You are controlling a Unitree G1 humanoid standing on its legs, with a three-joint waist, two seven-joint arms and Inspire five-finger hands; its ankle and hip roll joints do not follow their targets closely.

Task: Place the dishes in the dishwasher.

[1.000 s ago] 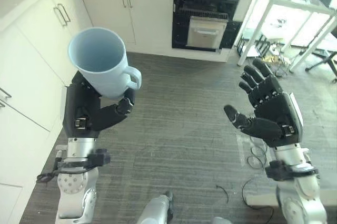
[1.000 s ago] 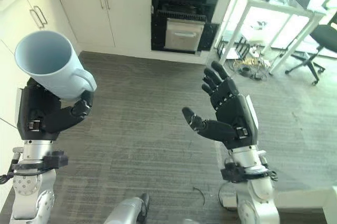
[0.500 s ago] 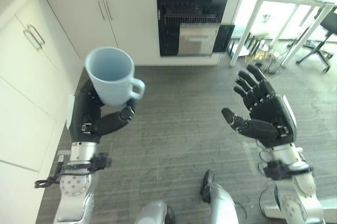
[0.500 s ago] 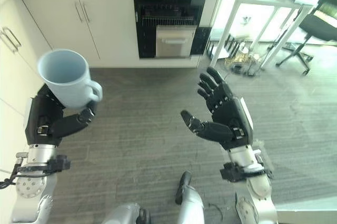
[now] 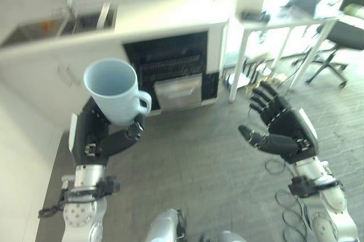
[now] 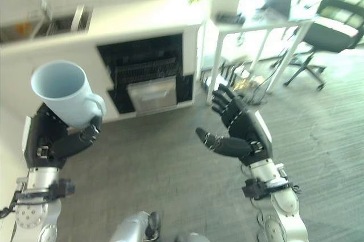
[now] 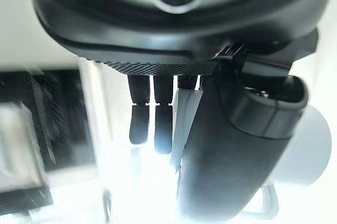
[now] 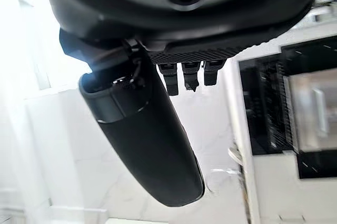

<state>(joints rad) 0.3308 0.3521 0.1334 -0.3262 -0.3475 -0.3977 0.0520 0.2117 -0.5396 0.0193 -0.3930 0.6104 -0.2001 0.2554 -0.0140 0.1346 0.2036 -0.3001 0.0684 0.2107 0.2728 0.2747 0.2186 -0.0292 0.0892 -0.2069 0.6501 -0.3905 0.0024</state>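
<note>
A light blue mug (image 5: 115,90) with a handle is held upright, its mouth facing up, in my left hand (image 5: 94,134), whose fingers and thumb curl round its lower part. The mug's side also shows past the thumb in the left wrist view (image 7: 305,150). My right hand (image 5: 282,130) is raised at the right, open and holding nothing, fingers spread. Ahead, under the white counter, the dishwasher (image 5: 170,71) stands open as a dark cavity with a wire rack (image 5: 168,67) and a metal-fronted panel (image 5: 178,91) below it.
White cabinet fronts (image 5: 51,83) run to the left of the dishwasher, with a sink (image 5: 54,24) in the counter above. A white desk (image 5: 273,23) and a black office chair (image 5: 335,40) stand to the right. Grey floor (image 5: 199,168) lies between me and the dishwasher.
The whole view has swung upward and shifted, so the counter, sink and desk now show and the dishwasher sits more centrally. Both hands keep their poses, the mug still in the left.
</note>
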